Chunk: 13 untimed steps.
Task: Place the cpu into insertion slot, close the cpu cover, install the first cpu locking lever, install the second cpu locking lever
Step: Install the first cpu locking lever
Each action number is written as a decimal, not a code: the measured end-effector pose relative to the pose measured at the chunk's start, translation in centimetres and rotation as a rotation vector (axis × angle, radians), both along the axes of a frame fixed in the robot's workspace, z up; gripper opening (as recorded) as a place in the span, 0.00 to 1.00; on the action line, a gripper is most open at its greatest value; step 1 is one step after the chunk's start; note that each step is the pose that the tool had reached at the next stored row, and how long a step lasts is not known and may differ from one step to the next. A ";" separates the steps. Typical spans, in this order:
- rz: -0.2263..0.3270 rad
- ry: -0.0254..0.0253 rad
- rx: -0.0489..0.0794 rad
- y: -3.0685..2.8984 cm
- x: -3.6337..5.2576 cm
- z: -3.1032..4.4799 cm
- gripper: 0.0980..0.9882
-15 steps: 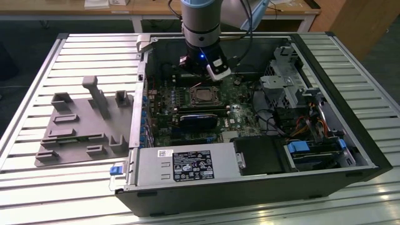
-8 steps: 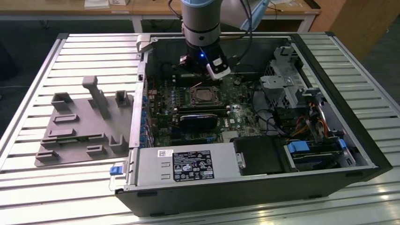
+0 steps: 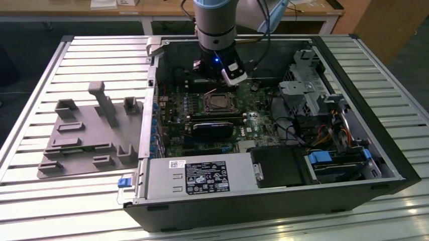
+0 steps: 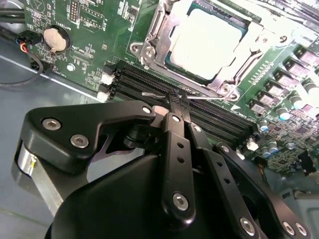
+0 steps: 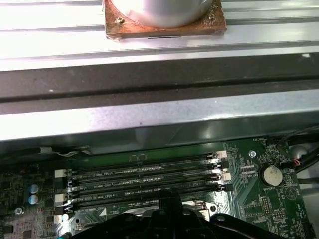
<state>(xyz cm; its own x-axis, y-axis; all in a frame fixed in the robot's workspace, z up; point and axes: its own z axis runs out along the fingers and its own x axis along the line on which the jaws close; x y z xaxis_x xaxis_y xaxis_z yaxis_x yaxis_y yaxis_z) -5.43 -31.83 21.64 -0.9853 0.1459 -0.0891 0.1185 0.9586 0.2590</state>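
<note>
Slatted table is used as the base. Open computer case is laid on its side across the middle of it, so the motherboard is faced upward and can be reached from above. Arm is brought straight down into the case near its far wall. Grey fixture tray is parked on the table just beside the case, at the exterior view's left, clear of the work zone. Power supply box is seated along the case's near edge, with the graphics card between it and the socket; neither is touched. Memory slots are seen empty along the board's far edge, just beside the socket, and the gripper is hung directly over them. cpu cover is seen lying flat around the cpu, which is seated in the socket in the middle of the board, its metal top shown through the cover's window. The placement and cover steps are judged done. The gripper is closed: fingers are drawn together, and a thin wire locking lever is run across their tips at the socket edge next to the slots. It is judged to be pressed there for control of the springy wire, though the contact itself is hidden by the tips. Lever work is judged under way, not finished.
</note>
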 end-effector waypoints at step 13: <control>-0.003 -0.0680 -0.026 0.08 0.00 -0.76 0.00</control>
